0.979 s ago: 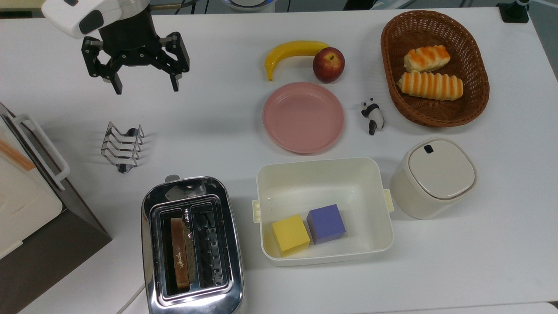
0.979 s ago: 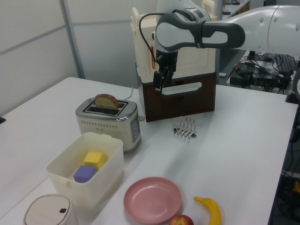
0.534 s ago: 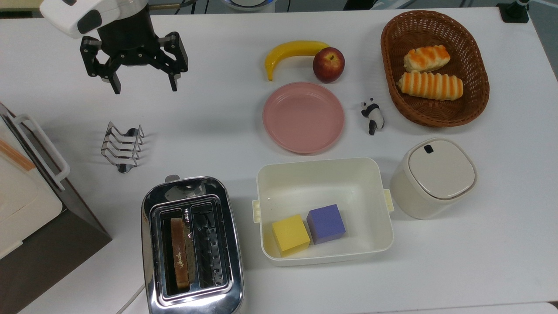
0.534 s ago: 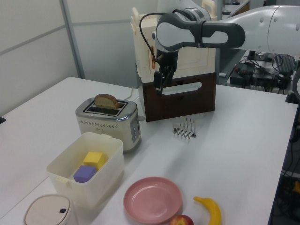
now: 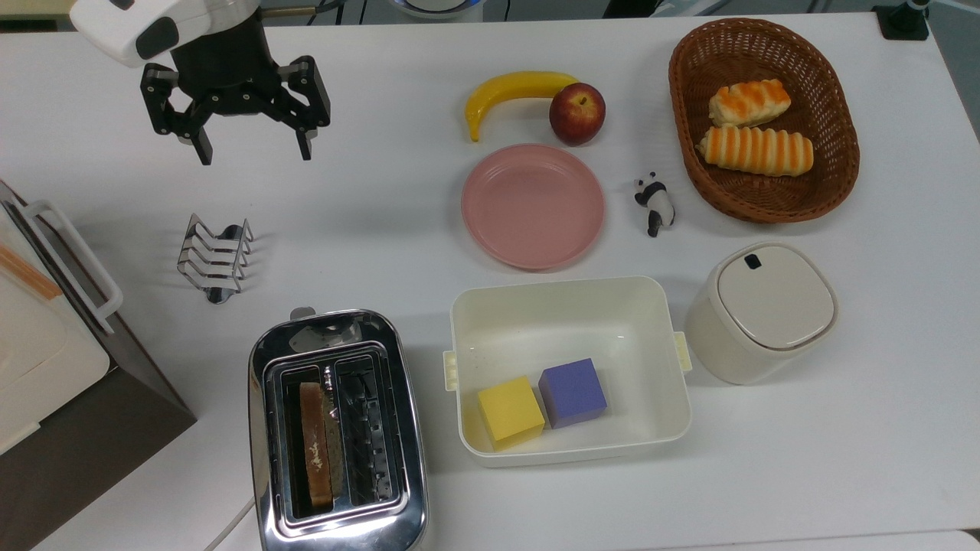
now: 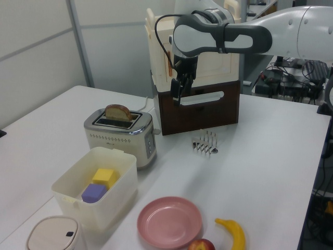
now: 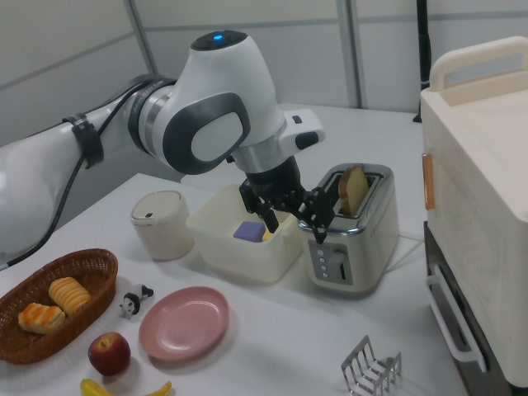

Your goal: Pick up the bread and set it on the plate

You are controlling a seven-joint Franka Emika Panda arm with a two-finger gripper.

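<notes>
The bread [image 5: 315, 446] is a brown slice standing on edge in the left slot of the chrome toaster [image 5: 260, 428], its crust poking up in the left view [image 6: 118, 112] and the right view [image 7: 353, 189]. The pink plate [image 5: 533, 206] lies bare near the table's middle, also low in the left view [image 6: 169, 222] and the right view [image 7: 183, 322]. My gripper [image 5: 255, 151] hangs open and holds nothing, high over the table at the top view's upper left, well apart from the toaster. It also shows in the left view [image 6: 176, 92] and the right view [image 7: 294, 228].
A wire toast rack [image 5: 215, 257] stands between gripper and toaster. A cream tub [image 5: 648, 298] with yellow and purple cubes sits beside the toaster. Banana [image 5: 513, 93], apple [image 5: 576, 113], panda figure [image 5: 654, 203], roll basket [image 5: 834, 184], lidded bin [image 5: 762, 311] and a bread box [image 5: 46, 352] ring the plate.
The gripper did not move, still open. Nothing else moved.
</notes>
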